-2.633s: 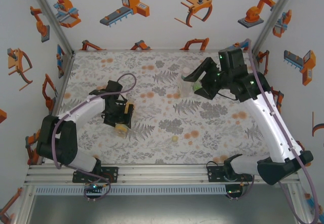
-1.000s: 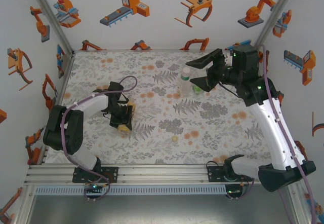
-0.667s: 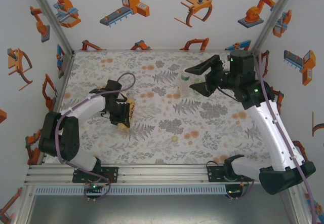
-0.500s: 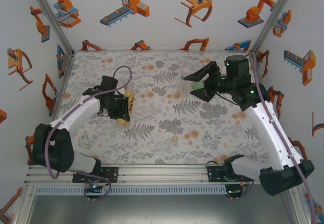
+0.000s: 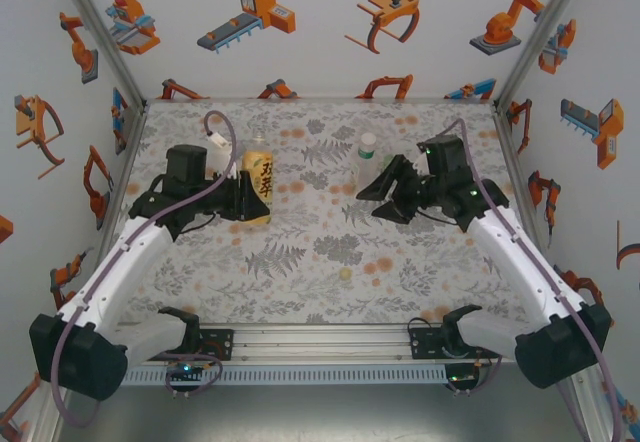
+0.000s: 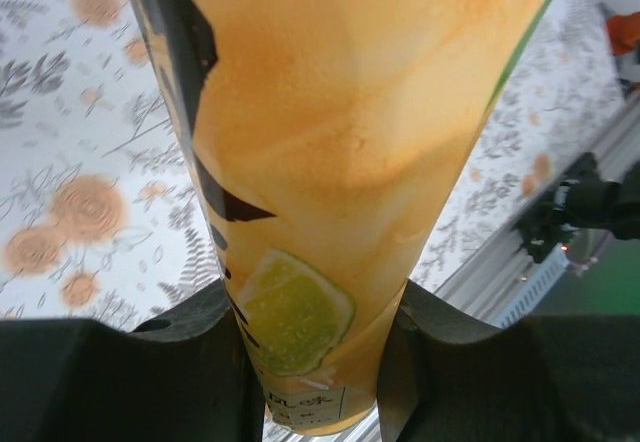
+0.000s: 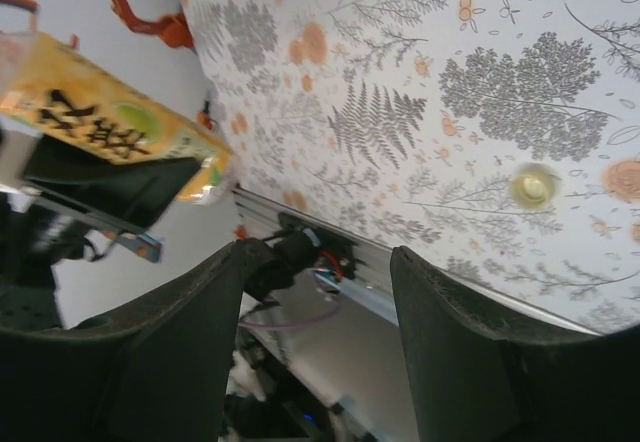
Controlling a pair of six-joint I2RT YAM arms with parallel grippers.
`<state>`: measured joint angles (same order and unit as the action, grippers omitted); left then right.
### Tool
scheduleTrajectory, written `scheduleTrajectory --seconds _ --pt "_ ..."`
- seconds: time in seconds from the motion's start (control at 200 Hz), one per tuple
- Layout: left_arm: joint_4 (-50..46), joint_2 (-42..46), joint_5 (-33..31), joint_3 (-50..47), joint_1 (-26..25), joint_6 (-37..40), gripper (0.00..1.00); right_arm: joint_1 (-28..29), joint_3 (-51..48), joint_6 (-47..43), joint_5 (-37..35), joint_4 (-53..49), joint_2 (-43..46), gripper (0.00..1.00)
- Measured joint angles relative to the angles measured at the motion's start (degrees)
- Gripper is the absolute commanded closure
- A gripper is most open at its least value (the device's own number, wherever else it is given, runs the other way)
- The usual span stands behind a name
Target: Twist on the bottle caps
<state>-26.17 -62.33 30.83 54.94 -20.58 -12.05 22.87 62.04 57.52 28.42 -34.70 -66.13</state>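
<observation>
The juice bottle (image 5: 258,174) is held in the air above the left half of the table, toward the back, clamped low on its body by the left gripper (image 5: 250,205). In the left wrist view the two black fingers (image 6: 215,362) press against either side of the bottle's base. Its yellow-orange label carries bold black East Asian characters that I cannot read, a picture of a cut lime, and a strip of small print at the bottom that is too fine to make out.

The clear bottle (image 5: 367,159), with a white top and a pale label, stands upright right of centre, well apart from the juice bottle. Just to its right, the right gripper (image 5: 380,190) hovers over the table with its fingers apart and nothing between them.

A pale yellow cap (image 5: 345,273) lies alone on the table near the middle, closer to the front edge.

The table (image 5: 300,292) is covered in a white sheet printed with grey ferns and orange flowers. White walls (image 5: 300,42) on three sides bear orange cartoon robot arms and grippers. An aluminium rail (image 5: 320,347) runs along the near edge.
</observation>
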Motion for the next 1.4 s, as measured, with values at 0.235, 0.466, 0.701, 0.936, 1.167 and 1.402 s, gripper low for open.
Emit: scheduleTrajectory --seconds 0.235,0.466,0.701,0.936,1.167,1.402 --pt "8.3 3.2 6.9 -1.1 0.0 -1.0 0.65 6.3 0.8 -7.6 -6.4 -4.2 -3.6 0.48" --pt "13.7 4.0 10.3 -2.2 -0.8 -1.6 0.64 12.0 1.8 -11.2 -12.4 -6.5 -5.0 0.48" --pt "7.3 1.4 8.8 0.9 -9.1 6.3 0.65 19.4 12.0 -12.1 -15.1 -1.1 -5.3 0.41" --pt "3.5 -2.3 2.9 4.2 -12.7 10.6 0.64 23.5 25.2 -13.7 -20.3 4.8 -8.1 0.26" --pt "3.8 -2.8 0.1 4.4 -14.1 11.2 0.62 25.1 29.3 -13.2 -25.2 6.3 -14.4 0.26" --pt "4.9 -2.8 -1.1 4.4 -15.4 10.0 0.58 25.4 29.5 -10.3 -26.6 6.9 -18.9 0.36"
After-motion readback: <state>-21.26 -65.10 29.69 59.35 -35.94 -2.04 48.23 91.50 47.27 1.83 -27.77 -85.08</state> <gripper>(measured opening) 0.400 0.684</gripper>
